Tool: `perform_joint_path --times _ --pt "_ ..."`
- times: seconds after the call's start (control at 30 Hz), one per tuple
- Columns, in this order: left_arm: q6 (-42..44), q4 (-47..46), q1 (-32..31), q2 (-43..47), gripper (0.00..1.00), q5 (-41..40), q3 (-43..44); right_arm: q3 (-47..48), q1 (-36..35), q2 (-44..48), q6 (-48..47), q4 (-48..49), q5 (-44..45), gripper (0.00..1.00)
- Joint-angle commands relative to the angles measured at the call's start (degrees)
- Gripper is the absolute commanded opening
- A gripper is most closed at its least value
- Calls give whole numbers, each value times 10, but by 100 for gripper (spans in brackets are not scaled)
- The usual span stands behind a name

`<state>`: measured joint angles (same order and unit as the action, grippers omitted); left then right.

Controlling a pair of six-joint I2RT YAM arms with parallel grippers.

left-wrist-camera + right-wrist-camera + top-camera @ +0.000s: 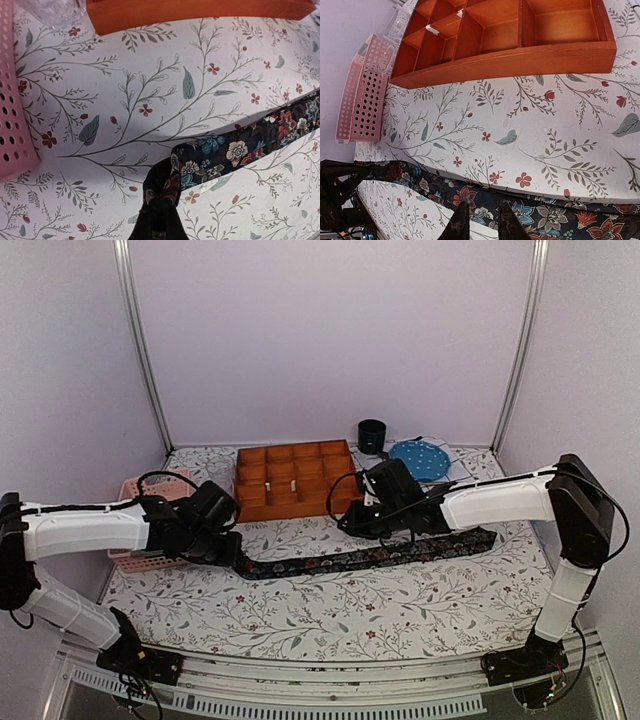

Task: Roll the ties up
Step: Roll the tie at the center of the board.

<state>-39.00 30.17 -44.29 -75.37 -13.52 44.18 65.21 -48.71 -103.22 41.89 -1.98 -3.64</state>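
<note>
One tie [370,555] lies stretched across the floral tablecloth [330,610], in front of the orange wooden organiser [295,480]. The left gripper [232,552] is clamped tight on the tie's left end beside the pink basket [150,490]. The right gripper [484,222] sits over the tie's middle stretch with its fingers a little apart; I cannot tell whether they pinch the fabric

Near-black tie [240,150] bears red and blue flowers; the tablecloth [150,75] is white with leafy sprigs.
</note>
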Motion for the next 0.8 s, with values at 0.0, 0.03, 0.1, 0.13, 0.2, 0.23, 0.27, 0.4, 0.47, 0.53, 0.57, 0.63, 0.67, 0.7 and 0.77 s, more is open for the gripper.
perform_joint_path --times 0.0,0.03,0.1,0.13,0.2,0.23,0.27,0.4,0.47,0.53,0.57,0.63,0.67,0.7,0.77 --pt "23 48 -29 -60 0 -56 48 -20 3 -31 -12 24 -15 19" --pt "24 53 -36 -72 0 -64 60 -24 2 -33 -10 29 -18 19" --pt "27 61 -45 -92 0 -76 77 -32 3 -38 -6 40 -26 19" --pt "28 64 -49 -100 0 -79 84 -33 3 -40 -3 44 -30 18" --pt "31 66 -55 -112 0 -82 97 -37 3 -43 2 52 -37 18" --pt "33 64 -57 -118 0 -82 102 -38 3 -45 2 55 -41 18" --pt "34 62 -60 -123 0 -82 107 -39 3 -47 5 57 -44 18" --pt "39 51 -70 -149 0 -79 122 -42 3 -54 9 63 -51 17" --pt "40 47 -78 -162 0 -77 130 -46 3 -55 12 68 -55 18" --pt "41 42 -87 -174 0 -74 138 -50 3 -56 16 71 -55 18" --pt "41 40 -91 -180 0 -72 141 -52 3 -57 17 73 -56 18" --pt "42 37 -98 -193 0 -69 149 -55 2 -62 21 76 -60 17" --pt "42 33 -102 -198 0 -68 151 -56 2 -64 23 79 -62 17" --pt "42 30 -104 -203 0 -67 153 -58 2 -66 26 81 -64 17" --pt "43 26 -106 -212 0 -65 157 -59 3 -68 29 84 -66 17"
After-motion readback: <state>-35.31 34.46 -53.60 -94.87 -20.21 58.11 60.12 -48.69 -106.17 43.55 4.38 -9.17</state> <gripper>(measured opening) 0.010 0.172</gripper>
